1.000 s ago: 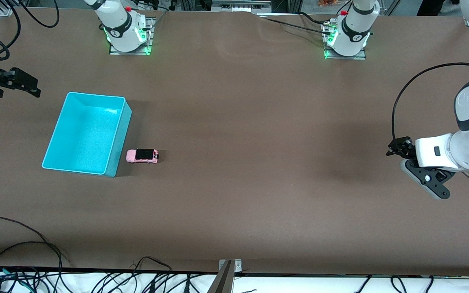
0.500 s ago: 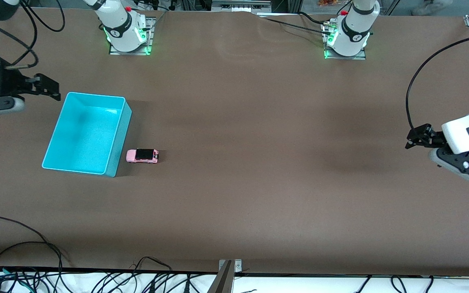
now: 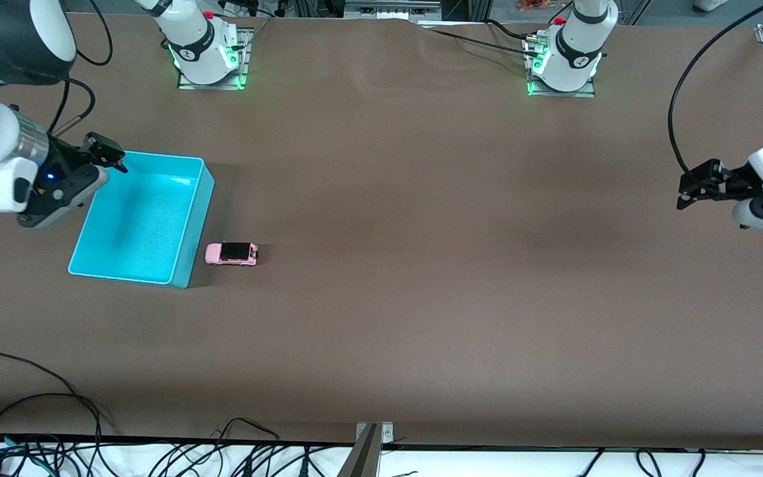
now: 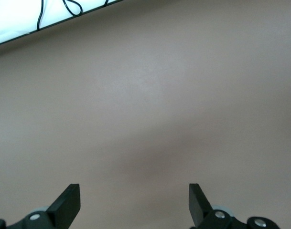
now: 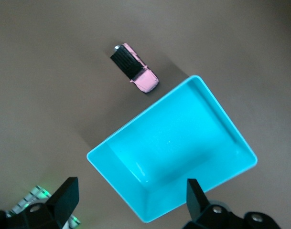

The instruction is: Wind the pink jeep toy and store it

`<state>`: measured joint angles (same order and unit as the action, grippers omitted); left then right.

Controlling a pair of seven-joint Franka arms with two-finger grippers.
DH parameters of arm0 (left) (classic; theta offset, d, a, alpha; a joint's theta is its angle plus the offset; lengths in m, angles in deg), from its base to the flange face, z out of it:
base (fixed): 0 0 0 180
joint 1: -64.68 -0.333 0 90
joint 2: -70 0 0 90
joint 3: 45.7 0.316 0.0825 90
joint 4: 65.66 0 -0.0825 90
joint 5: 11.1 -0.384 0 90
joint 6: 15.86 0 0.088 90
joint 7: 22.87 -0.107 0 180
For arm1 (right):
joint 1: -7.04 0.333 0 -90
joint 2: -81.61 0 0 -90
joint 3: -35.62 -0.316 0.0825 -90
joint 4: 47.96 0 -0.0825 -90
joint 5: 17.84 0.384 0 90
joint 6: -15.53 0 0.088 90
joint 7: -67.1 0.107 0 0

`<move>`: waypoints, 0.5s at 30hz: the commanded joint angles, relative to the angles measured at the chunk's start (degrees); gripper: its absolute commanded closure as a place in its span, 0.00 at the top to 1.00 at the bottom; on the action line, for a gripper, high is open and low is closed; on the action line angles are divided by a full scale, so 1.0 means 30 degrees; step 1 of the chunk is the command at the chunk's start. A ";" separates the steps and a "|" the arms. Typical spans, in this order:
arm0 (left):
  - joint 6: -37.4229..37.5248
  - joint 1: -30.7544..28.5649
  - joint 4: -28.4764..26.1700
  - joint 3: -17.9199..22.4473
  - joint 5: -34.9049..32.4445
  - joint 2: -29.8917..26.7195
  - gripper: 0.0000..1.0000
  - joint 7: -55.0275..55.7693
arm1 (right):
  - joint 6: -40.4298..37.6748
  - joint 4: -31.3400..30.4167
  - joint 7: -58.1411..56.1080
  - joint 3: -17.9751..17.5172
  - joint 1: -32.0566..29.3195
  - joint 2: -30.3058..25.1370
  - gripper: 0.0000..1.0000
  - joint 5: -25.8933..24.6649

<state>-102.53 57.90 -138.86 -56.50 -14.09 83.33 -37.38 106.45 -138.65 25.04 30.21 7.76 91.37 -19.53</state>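
The pink jeep toy [image 3: 232, 254], pink with a black roof, stands on the brown table beside the turquoise bin [image 3: 191, 228], at the bin's corner nearest the front camera. In the right wrist view the jeep [image 5: 134, 67] lies just outside the empty bin [image 5: 183, 138]. My right gripper [image 3: 108, 154] hangs open over the bin's corner toward the right arm's end, nothing between its fingers [image 5: 131, 188]. Above bare table at the left arm's end, my left gripper [image 3: 696, 184] is open and empty [image 4: 134, 191].
The two arm bases [image 3: 206, 56] [image 3: 563, 63] stand at the table's edge farthest from the camera. Black cables [image 3: 57, 397] trail over the near edge, with a metal bracket [image 3: 369, 434] at its middle. Brown tabletop stretches between jeep and left gripper.
The right gripper has swung in from the table's end to over the bin's corner. The left gripper has drawn back toward its table end. Jeep and bin have not moved.
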 commanded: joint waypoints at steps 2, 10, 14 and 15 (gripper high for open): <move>-0.0287 0.2576 -0.2198 0.3038 0.0850 -0.2041 1.00 0.0386 | 0.0806 0.0200 -0.5512 -0.0100 -0.0005 0.1722 1.00 0.1117; -0.2715 0.3549 -0.5272 0.4244 0.0791 -0.3739 1.00 0.2317 | 0.2503 0.0025 -0.9823 -0.0158 0.0083 0.3833 1.00 0.1706; -0.3715 0.3344 -0.6390 0.4156 0.0762 -0.4269 1.00 0.2584 | 0.3675 -0.0209 -1.1173 -0.0188 0.0667 0.4449 1.00 0.1677; -0.3744 0.3314 -0.6390 0.4156 0.0791 -0.4240 1.00 0.2555 | 0.3968 -0.0326 -1.1262 -0.0188 0.0814 0.4595 1.00 0.1676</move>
<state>-110.08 67.65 -151.53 -44.72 -12.85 74.86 -31.37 115.11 -138.87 -4.07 29.91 8.34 103.61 -15.43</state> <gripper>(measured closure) 0.000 0.000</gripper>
